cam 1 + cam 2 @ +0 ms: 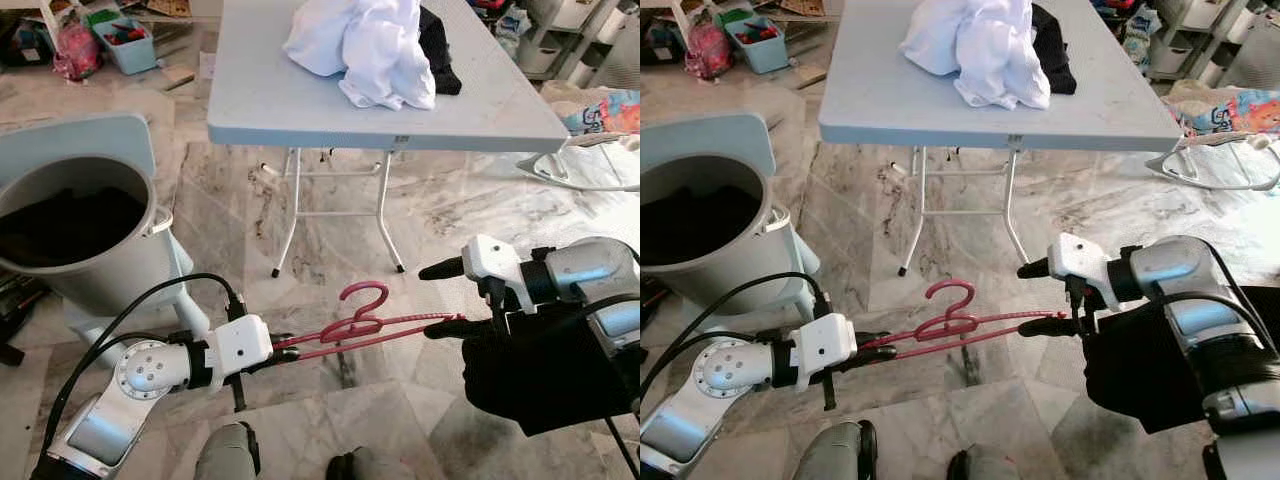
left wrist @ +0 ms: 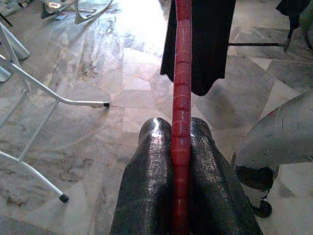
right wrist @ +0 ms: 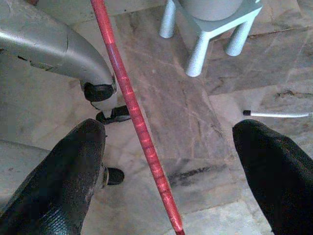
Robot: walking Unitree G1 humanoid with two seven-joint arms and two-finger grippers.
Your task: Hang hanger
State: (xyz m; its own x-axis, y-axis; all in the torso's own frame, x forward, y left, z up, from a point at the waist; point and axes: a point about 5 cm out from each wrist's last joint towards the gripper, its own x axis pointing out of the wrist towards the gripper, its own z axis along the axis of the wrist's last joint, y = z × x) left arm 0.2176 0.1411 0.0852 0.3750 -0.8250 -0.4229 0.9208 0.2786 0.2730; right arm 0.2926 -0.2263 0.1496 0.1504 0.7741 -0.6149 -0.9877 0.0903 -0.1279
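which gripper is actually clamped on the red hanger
The left gripper: it pinches one end of the hanger. The right gripper is open around the other end.

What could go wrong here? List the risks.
1. The left gripper pinches the hanger at one end only, so it could twist or sag.
2. The right gripper is open around the other end; closing off-centre may knock it loose.
3. Black cloth hangs beneath the right arm and could snag.

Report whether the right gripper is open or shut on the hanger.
Open. The right gripper's two fingers stand wide apart, with the red hanger passing between them untouched.
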